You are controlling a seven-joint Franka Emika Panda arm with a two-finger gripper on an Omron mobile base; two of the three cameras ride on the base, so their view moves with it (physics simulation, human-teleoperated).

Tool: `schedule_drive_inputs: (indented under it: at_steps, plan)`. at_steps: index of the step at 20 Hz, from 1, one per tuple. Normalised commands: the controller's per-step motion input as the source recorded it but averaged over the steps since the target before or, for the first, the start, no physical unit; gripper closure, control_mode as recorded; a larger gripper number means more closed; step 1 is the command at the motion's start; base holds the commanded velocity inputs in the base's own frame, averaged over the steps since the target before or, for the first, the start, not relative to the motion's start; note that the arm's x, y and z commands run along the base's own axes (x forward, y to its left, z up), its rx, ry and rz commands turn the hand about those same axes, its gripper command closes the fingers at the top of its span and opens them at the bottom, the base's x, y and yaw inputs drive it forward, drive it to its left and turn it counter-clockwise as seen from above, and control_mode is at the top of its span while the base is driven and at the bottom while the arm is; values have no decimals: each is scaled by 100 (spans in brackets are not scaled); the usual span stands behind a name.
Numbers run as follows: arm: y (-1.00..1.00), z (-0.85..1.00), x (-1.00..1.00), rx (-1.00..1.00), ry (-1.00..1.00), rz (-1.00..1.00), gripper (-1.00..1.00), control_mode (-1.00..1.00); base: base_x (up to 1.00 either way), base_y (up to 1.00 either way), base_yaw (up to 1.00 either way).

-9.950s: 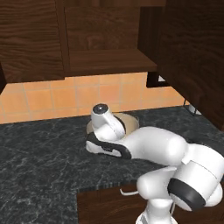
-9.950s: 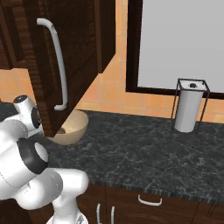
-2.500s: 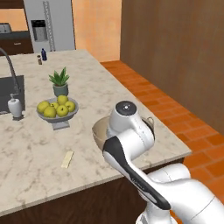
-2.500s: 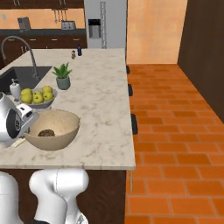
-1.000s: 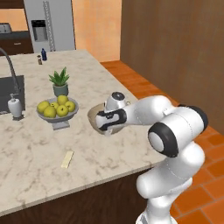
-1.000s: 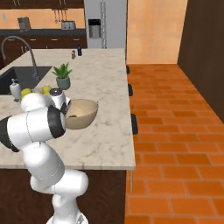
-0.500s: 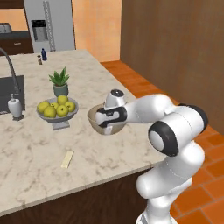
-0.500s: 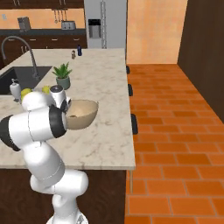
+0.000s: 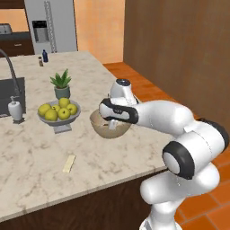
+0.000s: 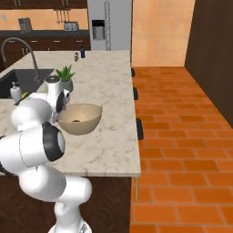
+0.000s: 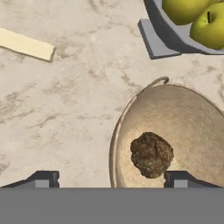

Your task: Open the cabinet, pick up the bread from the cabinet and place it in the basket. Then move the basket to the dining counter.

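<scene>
1. At far left in the left base view, a dark sink (image 9: 6, 90) was set into the dining counter (image 9: 40, 152), with a curved faucet (image 9: 11, 67) over it and a small white soap bottle (image 9: 15, 110) at its near edge.
2. To the right of the bottle stood a grey footed bowl of yellow fruit (image 9: 58, 114); a small potted plant (image 9: 61, 84) stood just behind it, and a pale flat stick (image 9: 68, 163) lay nearer the front edge.
3. The basket (image 9: 107, 129) rested on the dining counter just to the right of the fruit bowl, near it but apart from it.
4. In the hand view, a dark brown lump of bread (image 11: 151, 154) lay inside the basket (image 11: 183, 127), close to its near wall.
5. The gripper (image 11: 111, 178) hung above the basket's rim. Its fingertips (image 11: 43, 178) stood wide apart, one over the bare counter and the other over the basket's inside; they clasped nothing.
6. In the right base view, the basket (image 10: 81, 119) sat upright on the pale marble top (image 10: 111, 136), with the white arm (image 10: 36, 118) to its left.
7. Farther right, orange brick flooring (image 10: 182, 136) ran alongside the counter; a steel refrigerator (image 10: 109, 25) stood at the back.
</scene>
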Motion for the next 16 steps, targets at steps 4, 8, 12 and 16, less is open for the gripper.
schedule_drive_inputs:
  at_steps: [4,8,12,16]
  plan:
    - [-2,62,-85,0,6,0,-100,-100,0,0,0]
    - [-4,57,-99,0,6,-2,-100,-100,0,0,0]
    - [-29,11,-100,4,2,-26,-100,-100,0,0,0]
    - [-40,1,-100,5,0,-32,-100,-100,0,0,0]
